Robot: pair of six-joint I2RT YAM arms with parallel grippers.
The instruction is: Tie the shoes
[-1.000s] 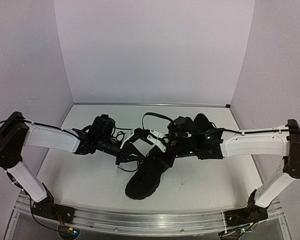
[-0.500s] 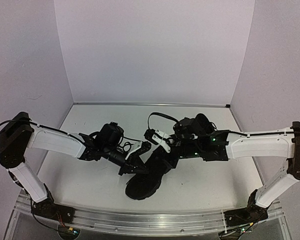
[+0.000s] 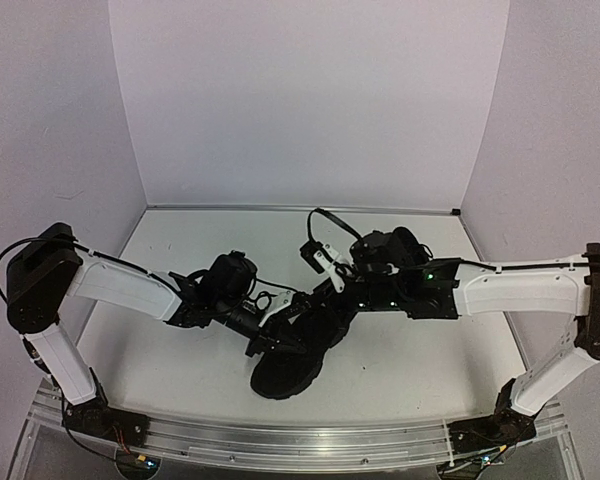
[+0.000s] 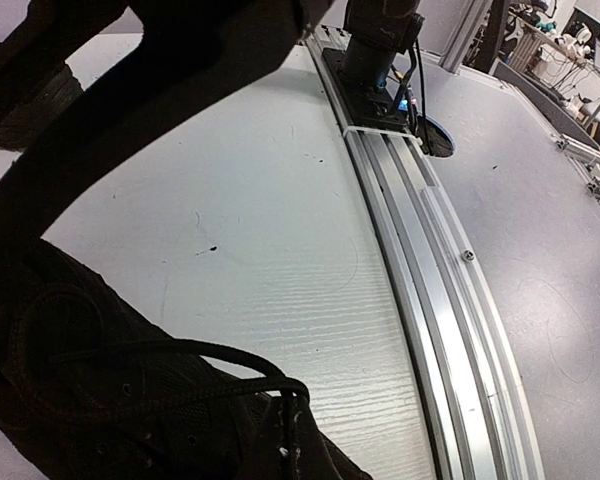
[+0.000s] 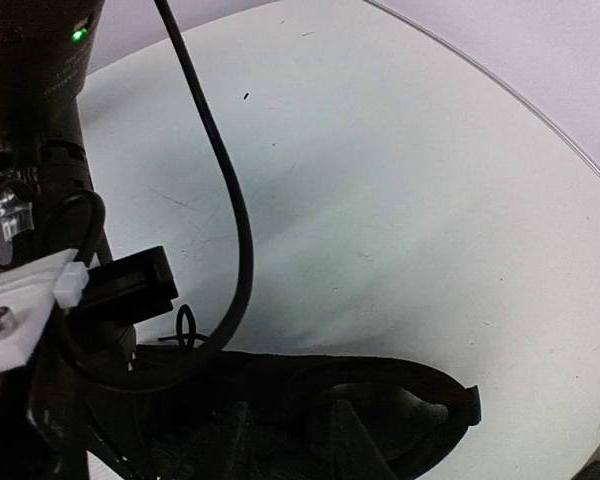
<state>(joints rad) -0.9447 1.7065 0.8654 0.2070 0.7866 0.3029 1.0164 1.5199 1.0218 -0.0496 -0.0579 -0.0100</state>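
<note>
One black shoe (image 3: 288, 368) lies in the middle of the table, toe toward the near edge. Behind my right arm, the other shoe (image 3: 405, 243) is partly hidden. My left gripper (image 3: 280, 334) sits over the near shoe's laces and is shut on a thin black lace (image 4: 242, 390) that loops over its fingertips (image 4: 292, 445). The shoe's upper (image 4: 70, 400) fills the lower left of that view. My right gripper (image 3: 327, 304) hangs over the shoe's collar (image 5: 420, 400), its fingers (image 5: 352, 438) apart with nothing seen between them.
The aluminium rail (image 4: 420, 260) runs along the table's near edge beside the shoe, with an arm base (image 4: 380, 60) bolted to it. My left arm's wrist (image 5: 40, 190) and a black cable (image 5: 235, 220) hang close beside the right gripper. Walls enclose the table.
My left gripper has moved right and nearer, onto the shoe, still pinching the lace. The right gripper has moved slightly right and back over the shoe and its fingers have parted.
</note>
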